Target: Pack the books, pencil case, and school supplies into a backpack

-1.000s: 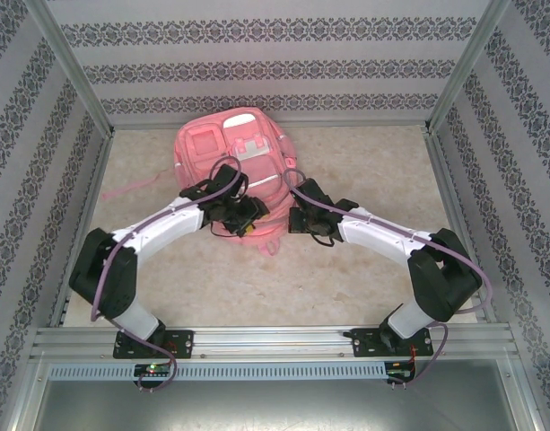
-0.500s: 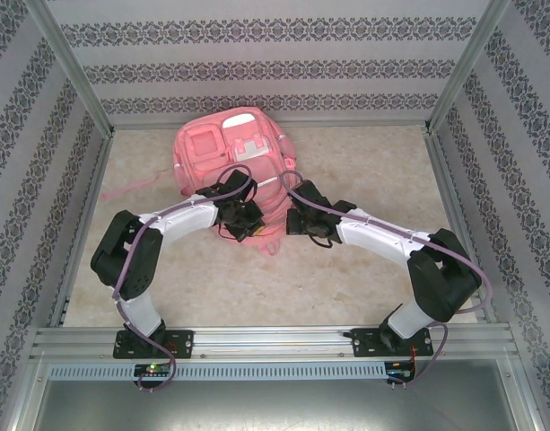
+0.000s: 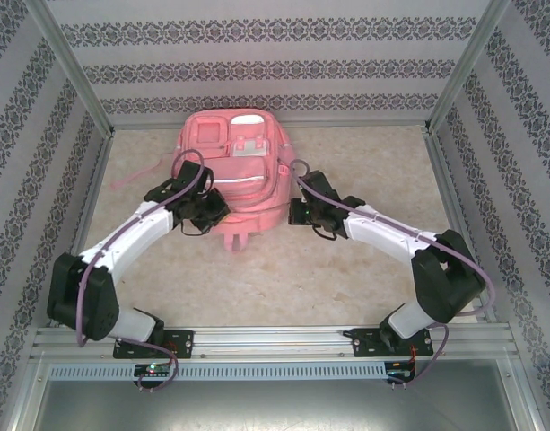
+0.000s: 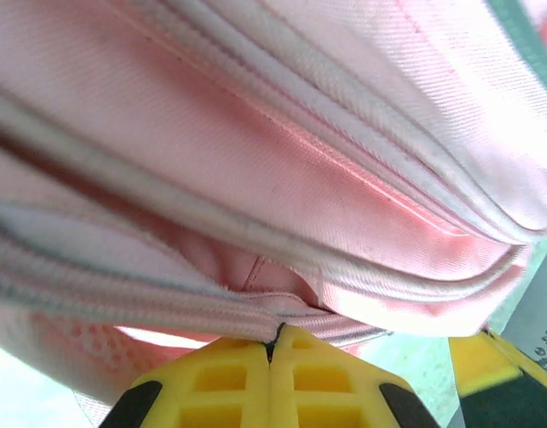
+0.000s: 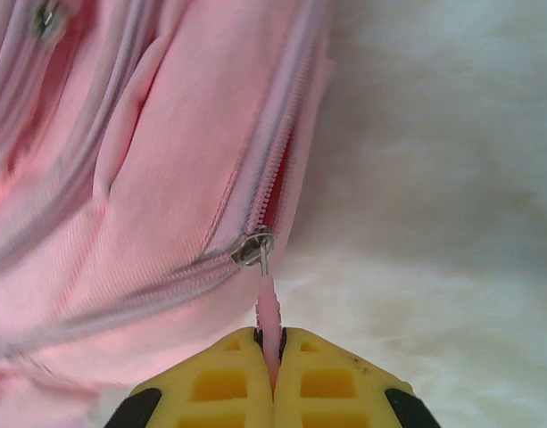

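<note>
**Left arm shifts to the bag's edge and clamps; zip work under way**

In the last second the left arm (image 3: pixel 122 242) has swung away from the lower front of the pink fabric backpack (image 3: pixel 234 175) to its left flank in the overhead frame, with the elbow now thrown far out toward the lower left. The left jaws, part-spread a second ago, are now pressed together. The left wrist view has them nipping the zip-lined edge of the backpack (image 4: pixel 282 178). The bag itself has turned from a slant to sit more squarely, top toward the back wall, in the upper middle of the overhead frame on the marbled beige bench (image 3: pixel 346 278).

The right arm (image 3: pixel 391 235) has barely moved. The right jaws stay shut on the pink zip pull tab (image 5: pixel 269 312), which hangs from a small metal slider (image 5: pixel 253 248) at the bag's right side.

My reading is that one arm anchors the fabric while the other draws the zip, so this is the zipping stage of the packing. Which way the zip is meant to run cannot be told from here.

Both arms reach forward and inward from the bottom of the frame, wrists low against opposite sides of the bag.
</note>
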`<state>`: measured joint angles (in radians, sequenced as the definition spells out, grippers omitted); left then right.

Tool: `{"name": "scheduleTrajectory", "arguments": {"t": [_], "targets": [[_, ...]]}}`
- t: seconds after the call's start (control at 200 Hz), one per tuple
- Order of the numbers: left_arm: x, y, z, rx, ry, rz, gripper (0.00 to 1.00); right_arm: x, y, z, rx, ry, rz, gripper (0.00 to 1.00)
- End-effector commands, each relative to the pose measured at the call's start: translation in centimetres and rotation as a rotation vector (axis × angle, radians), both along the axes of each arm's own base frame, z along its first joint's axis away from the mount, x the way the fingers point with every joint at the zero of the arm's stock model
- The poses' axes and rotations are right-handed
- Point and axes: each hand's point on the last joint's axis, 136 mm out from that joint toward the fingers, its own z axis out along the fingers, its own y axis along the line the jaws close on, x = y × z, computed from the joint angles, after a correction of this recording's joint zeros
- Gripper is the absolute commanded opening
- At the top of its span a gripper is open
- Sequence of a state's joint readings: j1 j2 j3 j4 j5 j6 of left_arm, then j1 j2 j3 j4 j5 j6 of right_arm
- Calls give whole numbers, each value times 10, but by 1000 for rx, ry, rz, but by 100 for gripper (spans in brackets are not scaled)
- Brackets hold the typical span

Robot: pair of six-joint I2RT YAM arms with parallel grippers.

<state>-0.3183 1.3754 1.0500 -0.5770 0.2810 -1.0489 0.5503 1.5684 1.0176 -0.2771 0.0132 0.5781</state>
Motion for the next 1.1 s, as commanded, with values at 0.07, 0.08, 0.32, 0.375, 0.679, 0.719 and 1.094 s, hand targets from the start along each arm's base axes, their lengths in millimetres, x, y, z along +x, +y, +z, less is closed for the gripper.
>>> {"name": "scheduleTrajectory", "arguments": {"t": [0.07,0.08,0.32,0.375,0.679,0.719,1.094], "targets": [[-15,24,-2,105,-1,-7,0,38,-56,-13,-130,27,-172,0],[-15,25,-2,106,-3,-6,0,39,-58,-13,-130,29,-178,0],[-13,3,3,22,-21,-80,6,50,-44,2,-79,6,-138,0],[-11,-8,2,-7,-24,-102,13,44,-36,2,-82,7,-113,0],[-6,-45,-7,-8,22,-180,35,0,28,-4,16,41,39,0],[-6,-42,-8,12,26,-175,35,-8,44,-2,27,42,75,0],[-36,-24,-23,-12,139,-35,46,-46,165,2,122,63,332,0]]}}
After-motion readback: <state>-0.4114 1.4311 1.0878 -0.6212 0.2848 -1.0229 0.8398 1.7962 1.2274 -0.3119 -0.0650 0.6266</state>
